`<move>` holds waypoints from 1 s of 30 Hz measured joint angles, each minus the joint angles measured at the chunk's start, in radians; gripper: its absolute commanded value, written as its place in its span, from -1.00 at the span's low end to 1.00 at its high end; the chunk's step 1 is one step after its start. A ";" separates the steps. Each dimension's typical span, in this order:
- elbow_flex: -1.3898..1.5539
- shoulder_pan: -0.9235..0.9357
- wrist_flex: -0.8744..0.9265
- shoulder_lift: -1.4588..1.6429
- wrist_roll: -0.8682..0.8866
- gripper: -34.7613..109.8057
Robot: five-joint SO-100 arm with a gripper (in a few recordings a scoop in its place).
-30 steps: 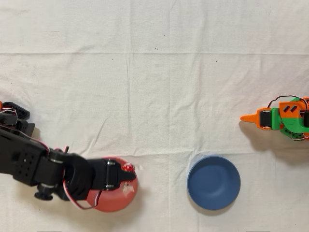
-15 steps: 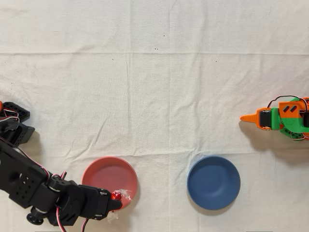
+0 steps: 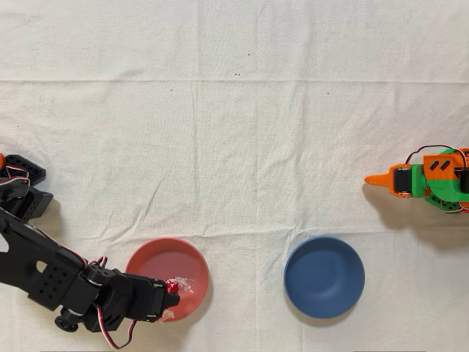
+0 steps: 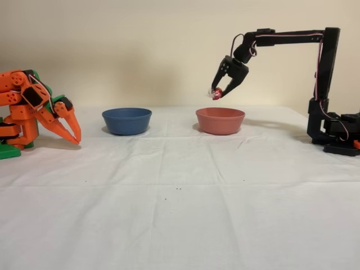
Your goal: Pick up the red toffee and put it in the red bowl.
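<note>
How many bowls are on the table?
2. The red bowl sits under the black arm's gripper, which holds the red toffee; the blue bowl stands to its left in the fixed view.

Wall [image 4: 140, 39]: plain, bare, cream-beige, behind the table in the fixed view.
Table cover [image 3: 234, 147]: white cloth with a fine weave, spread over the whole tabletop.
Creases: long fold lines run across the cloth in both views; small wrinkles elsewhere.
Marks: a few tiny dark specks on the cloth.
Light: soft and even, with faint shadows on the cloth.
</note>
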 measured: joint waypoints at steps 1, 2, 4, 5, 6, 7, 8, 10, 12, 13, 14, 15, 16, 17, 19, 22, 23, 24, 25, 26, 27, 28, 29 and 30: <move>0.000 0.000 0.000 0.000 0.000 -0.41; 0.000 0.000 0.003 0.000 0.000 -0.41; 0.000 0.002 0.006 0.000 0.000 -0.38; 0.000 0.002 0.006 0.000 0.000 -0.35; 0.000 0.002 0.006 0.000 0.005 -0.31; 0.000 0.002 0.006 0.000 0.011 -0.26; 0.000 0.002 0.006 0.000 0.014 -0.21; 0.000 0.002 0.006 0.000 0.017 -0.13; 0.000 0.002 0.006 0.000 0.029 -0.07; 0.000 0.002 0.006 0.000 0.032 -0.02; -0.002 0.002 0.009 0.000 0.035 0.01; -0.002 0.002 0.017 0.000 0.035 0.02; -0.002 0.002 0.020 0.000 0.040 0.03; -0.002 0.002 0.021 0.000 0.040 0.03; -0.002 0.002 0.023 0.003 0.038 0.03; -0.002 0.002 0.023 0.006 0.038 0.03; -0.002 0.002 0.023 0.008 0.038 0.03; -0.002 0.002 0.023 0.008 0.035 0.03; -0.002 0.002 0.023 0.008 0.031 0.03; -0.002 0.002 0.023 0.008 0.029 0.03; -0.002 0.002 0.023 0.008 0.028 0.03; -0.002 0.002 0.023 0.008 0.028 0.02; -0.002 0.002 0.023 0.008 0.028 0.02; -0.002 0.002 0.023 0.008 0.028 0.02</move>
